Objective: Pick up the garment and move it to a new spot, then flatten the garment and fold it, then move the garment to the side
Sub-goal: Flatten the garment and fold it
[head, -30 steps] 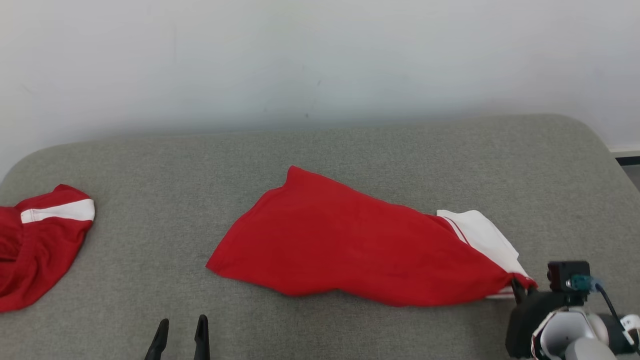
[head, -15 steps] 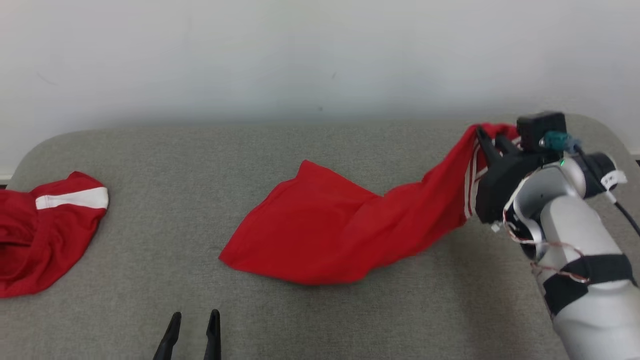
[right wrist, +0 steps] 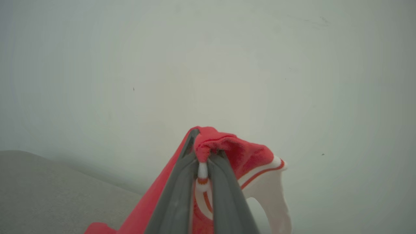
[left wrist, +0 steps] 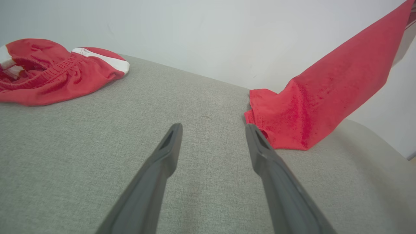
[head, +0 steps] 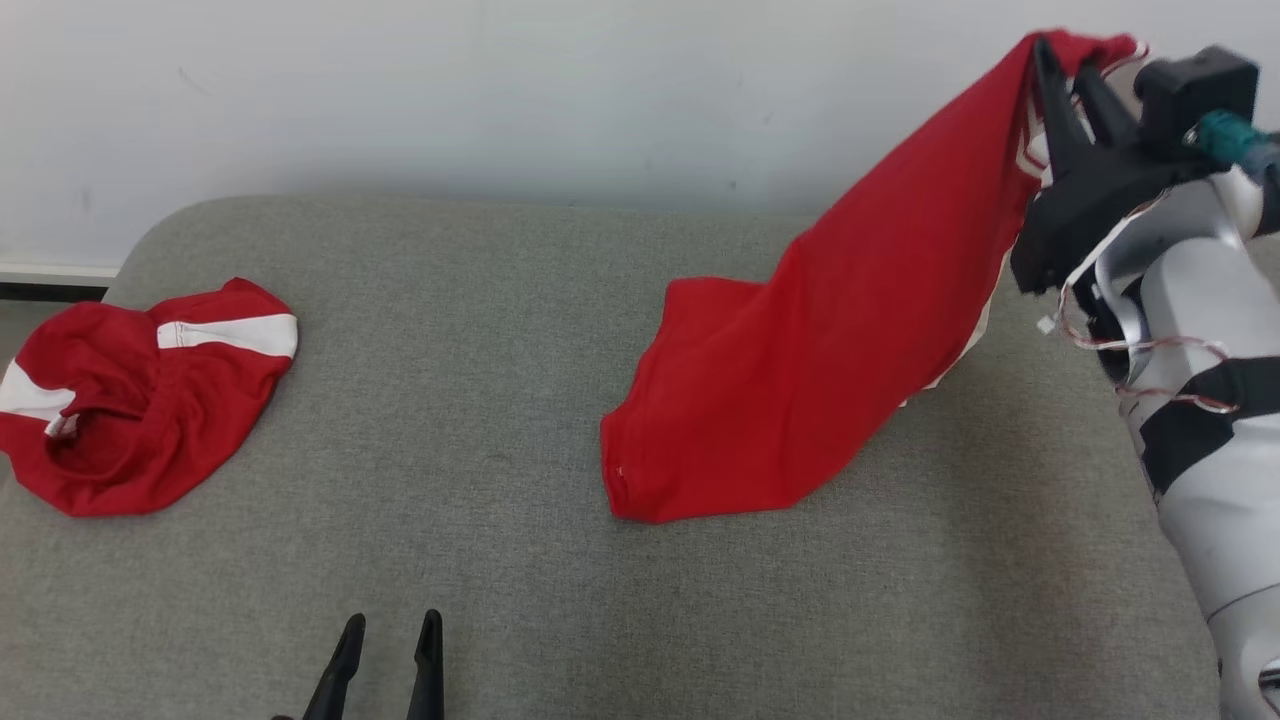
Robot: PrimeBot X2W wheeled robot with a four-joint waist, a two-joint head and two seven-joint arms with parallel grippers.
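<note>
Lifting the garment [head: 800,400] clear of the bench [head: 480,480] is the step in hand. Read directions on a clock face laid over the head view, with 12 o'clock toward the wall [head: 500,90]. Your right gripper [head: 1062,60], held high at 2 o'clock, is clenched on a bunched edge of the red cloth where white trim and thin stripes show. From that pinch the garment hangs as a slanted sheet toward 8 o'clock, and its lower end rests on the bench just right of centre. Your left gripper [head: 393,620] hovers between 7 and 8 o'clock, jaws spread with nothing between them, well apart from the cloth. A second red garment [head: 150,400] lies crumpled at 9 o'clock; it is probably not the one to handle.

To do this step well, raise the pinch until the low end leaves the bench before you carry it sideways, because dragging would likely roll the hem under. Move slowly, since a single-point hold lets the cloth swing. Pick a landing spot with bare bench all around it, away from 9 o'clock. Lay the low end down first so that flattening starts from a straight edge.
</note>
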